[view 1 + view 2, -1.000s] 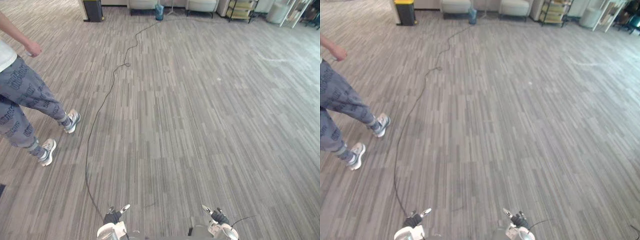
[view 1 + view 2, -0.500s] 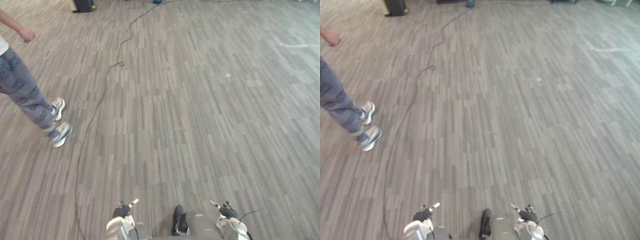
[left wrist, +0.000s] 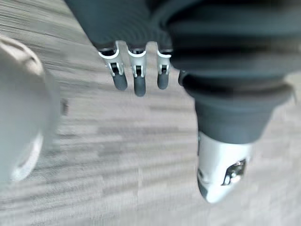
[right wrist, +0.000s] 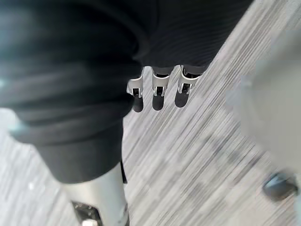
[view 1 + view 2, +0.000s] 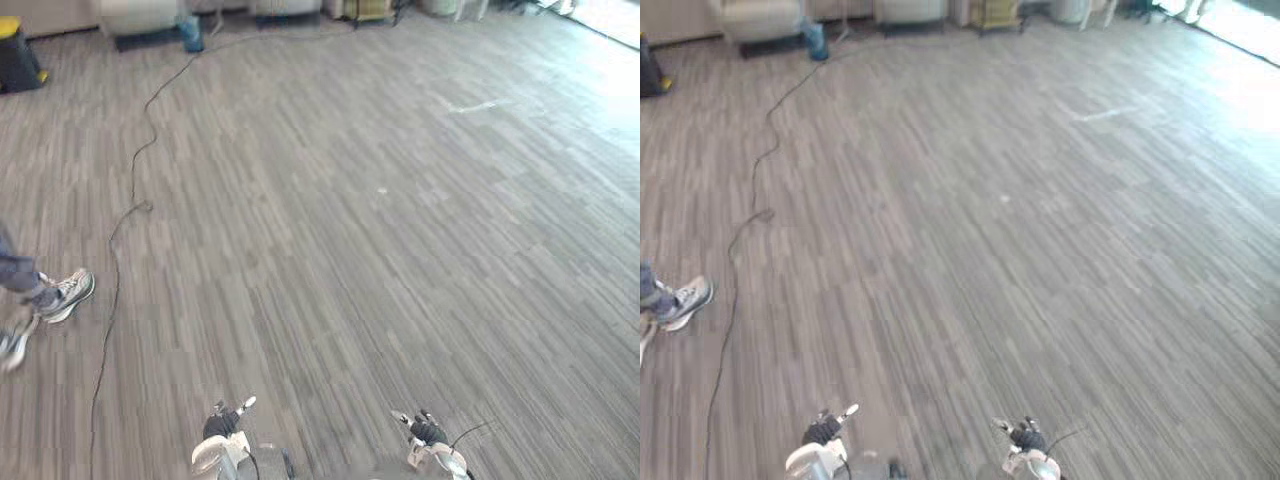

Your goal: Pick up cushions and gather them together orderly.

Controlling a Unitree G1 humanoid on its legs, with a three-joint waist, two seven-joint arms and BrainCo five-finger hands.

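No cushion is in sight on the grey plank floor. My left hand hangs low at the bottom of the eye views, left of centre. In its wrist view its fingers point down, relaxed, with nothing in them. My right hand hangs low at the bottom right of centre. Its fingers are likewise relaxed and hold nothing above the floor.
A person's shoes stand at the left edge. Along the far wall are pale armchairs, a blue water jug, a black bin with a yellow lid and a shelf cart. Wide open floor lies ahead and to the right.
The camera has swung, so the far furniture now sits further left. The person has stepped on and is down to shoes at the left edge. Both hands hang as before.
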